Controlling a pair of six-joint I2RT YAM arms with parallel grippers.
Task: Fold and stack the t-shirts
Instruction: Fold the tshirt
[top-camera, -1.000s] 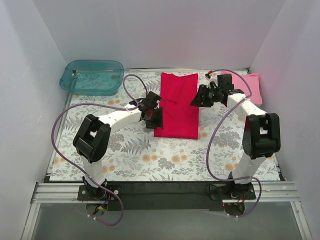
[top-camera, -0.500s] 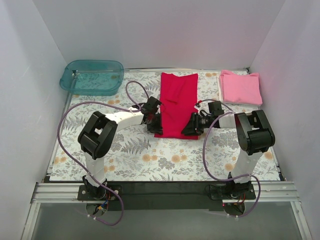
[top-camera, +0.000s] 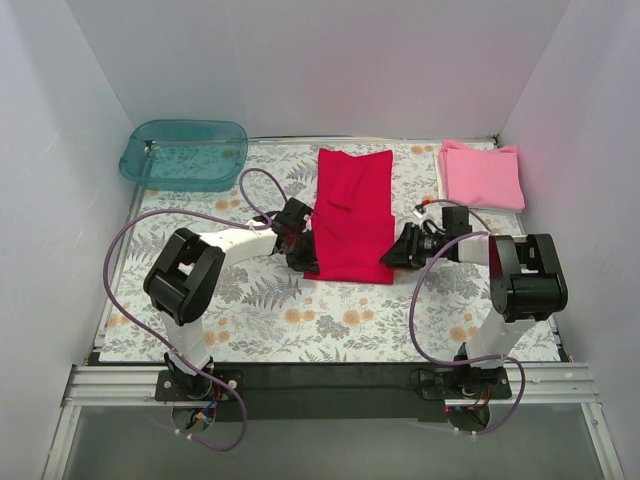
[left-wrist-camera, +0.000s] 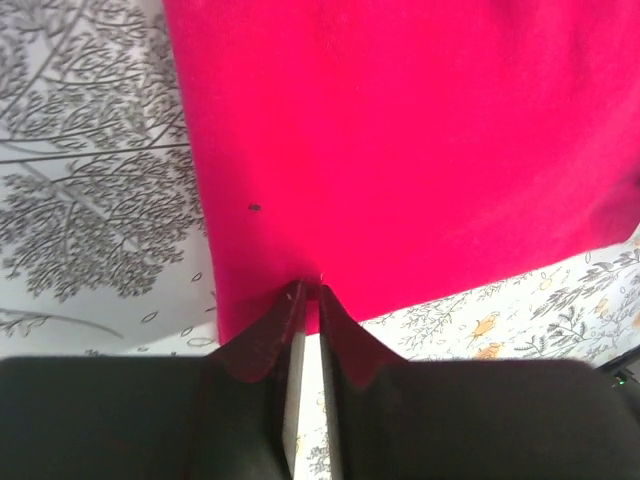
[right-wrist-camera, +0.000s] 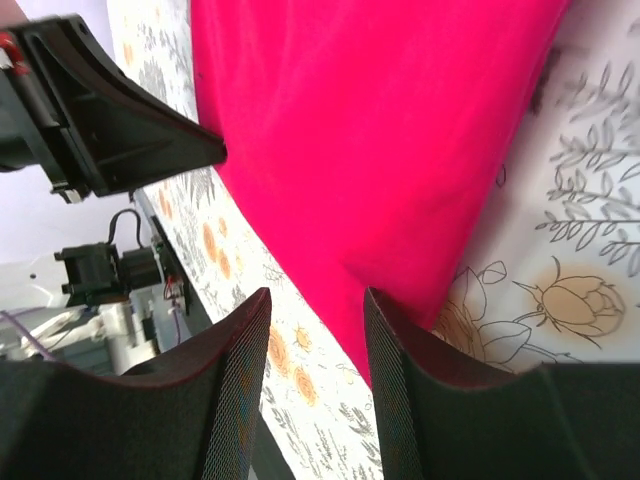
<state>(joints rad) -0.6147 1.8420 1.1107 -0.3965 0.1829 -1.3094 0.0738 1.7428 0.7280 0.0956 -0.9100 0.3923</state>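
My left claw (left-wrist-camera: 305, 292) is pressed together, its two dark tips meeting right on the near hem of the red t-shirt (top-camera: 350, 215). Only a thin sliver of the table (top-camera: 300, 320) shows between the fingers further back. It looks like a pinch on the hem, though I cannot tell how much cloth is caught. In the top view this claw sits at the lower left corner of the shirt, with its arm reaching in from the left of the frame. My right claw (right-wrist-camera: 317, 297) is spread, and the lower right corner of the same shirt lies in the gap between its two fingers. I cannot tell whether either finger touches the cloth. The black body of the left claw shows in the upper left of the right wrist view, across the red cloth. The red t-shirt lies flat in the middle of the flowered table as a long folded panel, running from the two claws toward the top of the frame, with a small crease near its upper end. The pink t-shirt (top-camera: 482, 175) lies folded in the upper right of the top view, well apart from the red one. A teal tub (top-camera: 140, 160) stands at the upper left corner of the table.
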